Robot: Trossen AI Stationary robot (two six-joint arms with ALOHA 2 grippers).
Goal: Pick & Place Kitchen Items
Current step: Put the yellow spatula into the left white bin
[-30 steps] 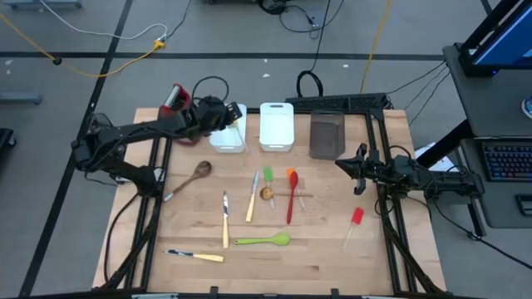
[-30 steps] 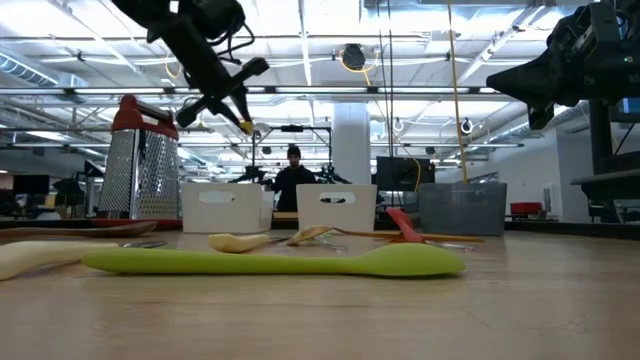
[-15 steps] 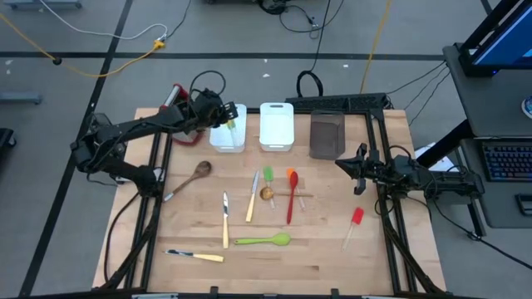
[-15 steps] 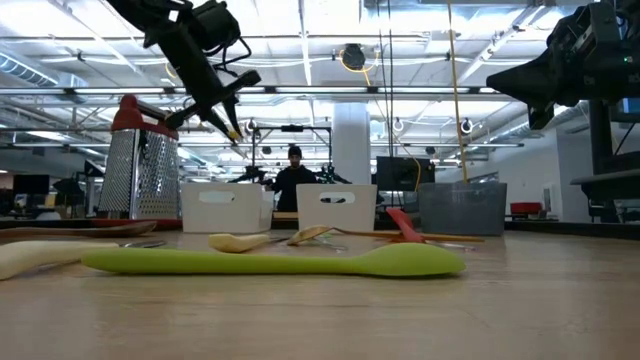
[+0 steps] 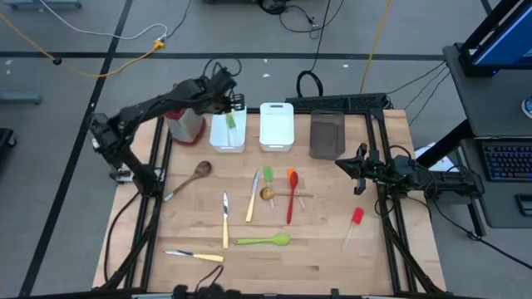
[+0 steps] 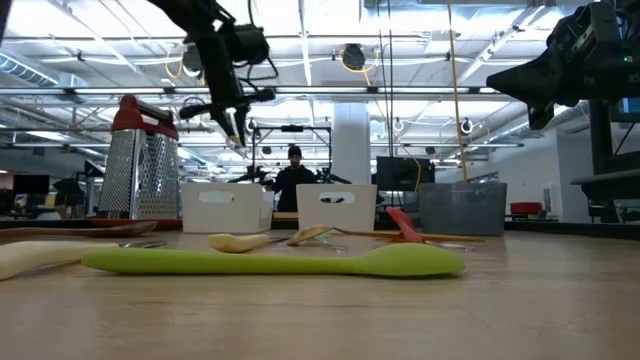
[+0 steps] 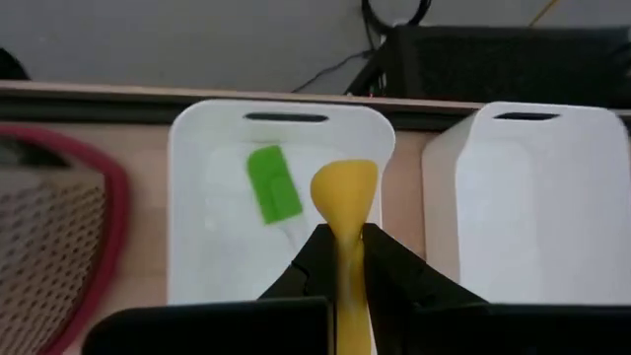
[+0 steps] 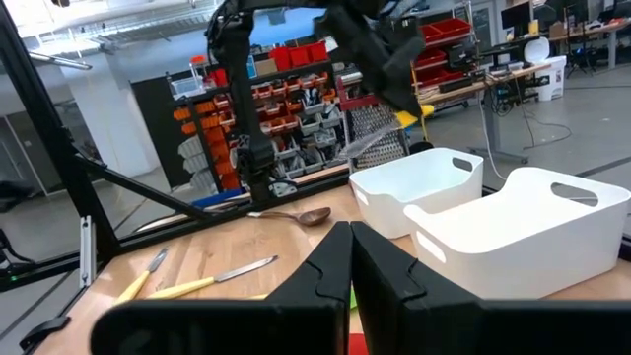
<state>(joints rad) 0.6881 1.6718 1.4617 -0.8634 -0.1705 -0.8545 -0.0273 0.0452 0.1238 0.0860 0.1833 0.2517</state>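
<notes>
I count three bins along the far edge of the wooden table (image 5: 324, 249): two white plastic rectangular bins (image 5: 227, 133) (image 5: 277, 126) and one dark translucent bin (image 5: 327, 135). A steel box grater with a red top (image 5: 184, 123) stands just beside the leftmost one. Loose on the table lie three cream-handled knives (image 5: 224, 218) (image 5: 253, 196), one long green spoon (image 5: 263, 241), one long red spoon (image 5: 291, 203), one wooden spoon (image 5: 189, 178) and one small red spatula (image 5: 354, 223).

My left gripper (image 7: 345, 258) hangs above the leftmost white bin, fingers clenched on the yellow handle of a knife — its handle end points past the fingertips toward the bin's far end. One small green spatula (image 7: 273, 194) already lies inside that bin, lengthwise.

My right gripper (image 8: 350, 258) waits by the table's right edge, fingers (image 8: 325, 266) pressed together on nothing.
</notes>
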